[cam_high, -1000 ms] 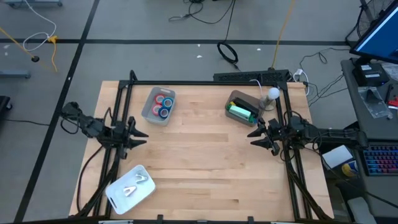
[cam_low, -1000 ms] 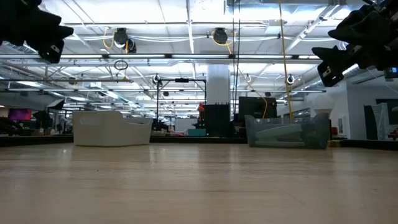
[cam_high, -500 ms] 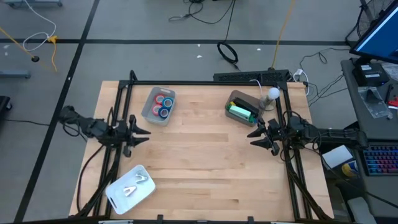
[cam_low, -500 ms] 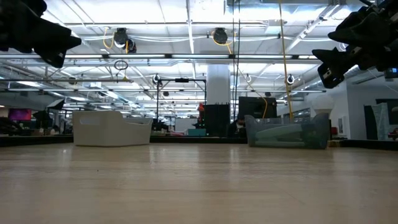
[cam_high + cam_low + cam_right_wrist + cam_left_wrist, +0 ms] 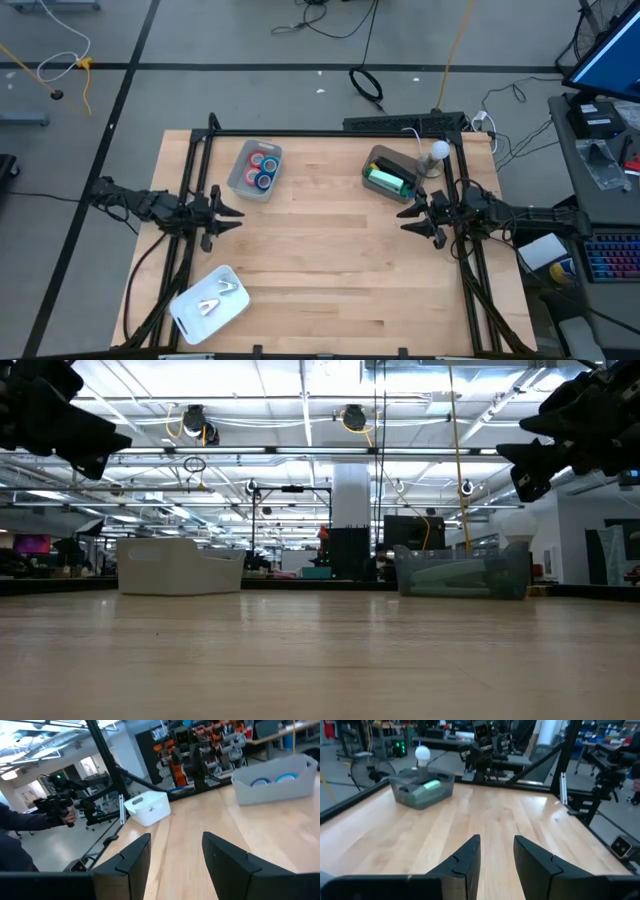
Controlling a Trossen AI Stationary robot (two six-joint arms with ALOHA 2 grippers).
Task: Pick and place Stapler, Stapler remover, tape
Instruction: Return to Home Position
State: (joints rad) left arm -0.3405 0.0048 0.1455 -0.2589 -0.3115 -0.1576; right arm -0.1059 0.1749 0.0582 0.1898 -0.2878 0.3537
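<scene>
Every task thing we can see sits in a bin. The tape (image 5: pixel 264 167), red and blue rolls, lies in the gray bin (image 5: pixel 238 178) at the back left. The green stapler (image 5: pixel 388 181) is in the dark bin (image 5: pixel 380 155) at the back right, and two removers (image 5: pixel 215 303) are in the white bin (image 5: pixel 190 318) at the front left corner. Each kind has its own bin, so we judge the sorting finished.

The left gripper (image 5: pixel 228 213) hangs above the left edge of the table (image 5: pixel 330 260), between the gray and white bins, its fingers parted with nothing between them. The right gripper (image 5: pixel 405 216) hangs opposite, just in front of the dark bin, likewise parted and bare (both wrist views show nothing between the fingers). Raised and drawn to the sides, the arms stand clear of the bins; we take this as the rest pose.
</scene>
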